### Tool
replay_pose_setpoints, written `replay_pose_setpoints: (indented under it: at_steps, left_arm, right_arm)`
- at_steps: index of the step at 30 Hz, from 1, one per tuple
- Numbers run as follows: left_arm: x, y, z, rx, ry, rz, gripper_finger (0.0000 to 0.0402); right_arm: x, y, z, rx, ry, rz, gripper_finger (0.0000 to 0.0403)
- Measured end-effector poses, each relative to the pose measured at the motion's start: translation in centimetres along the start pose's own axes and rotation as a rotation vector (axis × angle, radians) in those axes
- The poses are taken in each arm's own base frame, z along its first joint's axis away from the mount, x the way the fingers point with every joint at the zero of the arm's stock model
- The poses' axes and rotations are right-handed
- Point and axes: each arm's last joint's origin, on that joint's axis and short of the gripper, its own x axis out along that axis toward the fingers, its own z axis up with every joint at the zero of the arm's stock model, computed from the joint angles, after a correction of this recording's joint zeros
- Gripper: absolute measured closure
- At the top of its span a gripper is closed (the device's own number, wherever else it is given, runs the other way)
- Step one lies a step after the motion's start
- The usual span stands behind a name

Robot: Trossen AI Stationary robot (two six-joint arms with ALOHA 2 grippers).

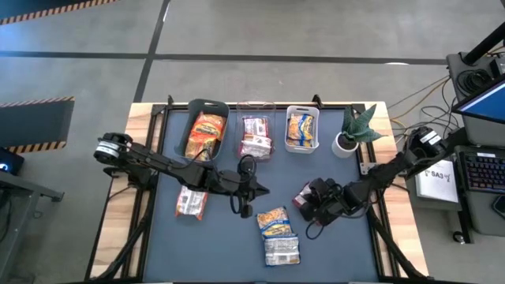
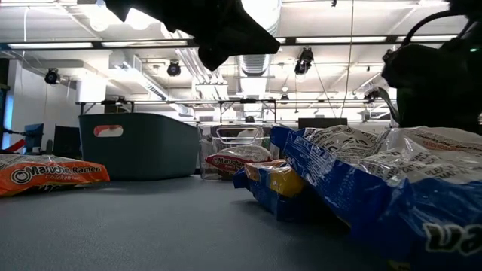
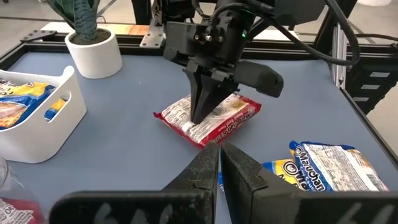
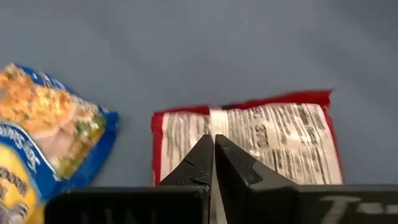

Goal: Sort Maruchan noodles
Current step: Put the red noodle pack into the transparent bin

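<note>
A red-and-white Maruchan packet [image 1: 303, 192] lies printed back up on the blue mat, right of centre. My right gripper [image 4: 213, 138] stands over it, shut, fingers pointing down. My left gripper [image 3: 219, 155] is shut and empty, hovering at the mat's centre [image 1: 256, 191] and facing the right gripper. A yellow-and-blue packet and a white-and-blue one lie near the front edge. An orange packet [image 1: 191, 203] lies flat at the left. The teal bin [image 1: 207, 130] holds orange packets, the clear bin [image 1: 256, 136] red ones and the white bin [image 1: 302, 128] yellow-and-blue ones. My right gripper comes from above, pointing down, and its shut fingertips [image 3: 200, 112] meet the packet's back face by the white seam [image 4: 217, 121], near one short end. The tips hide how much wrapper lies between them. The packet's far end [image 3: 245, 109] rests on the mat.
A potted plant [image 1: 352, 132] stands at the far right corner beside the white bin. The three bins line the far edge. Bare mat shows between the bins and the loose packets. Wooden table edges [image 1: 118, 229] and frame rails border the mat.
</note>
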Motion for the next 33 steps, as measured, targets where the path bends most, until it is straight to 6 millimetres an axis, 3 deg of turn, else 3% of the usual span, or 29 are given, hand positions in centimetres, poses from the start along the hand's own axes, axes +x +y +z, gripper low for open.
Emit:
replay_pose_setpoints:
  at_steps: [9, 18, 25, 30, 33]
  left_arm:
    - [0.0, 0.0, 0.1, -0.001, -0.004, -0.001, 0.0400]
    - [1.1, -0.4, -0.1, -0.013, -0.071, -0.014, 0.0400]
    - [3.5, -0.9, -0.6, -0.013, -0.126, -0.046, 0.0400]
    - [6.9, -1.7, 0.1, 0.050, -0.111, -0.055, 0.0400]
    - [9.4, -1.9, -0.7, 0.112, -0.020, -0.032, 0.0401]
  right_arm:
    - [2.2, 1.8, 1.2, -0.076, -0.080, 0.101, 0.0394]
    - [-1.1, 3.5, 3.3, -0.084, -0.016, 0.284, 0.0394]
    - [-4.9, 1.3, 3.6, -0.002, 0.151, 0.281, 0.0394]
    - [-7.2, -1.6, 2.6, 0.112, 0.290, 0.113, 0.0394]
    - [-7.8, -2.7, 2.1, 0.161, 0.326, 0.027, 0.0394]
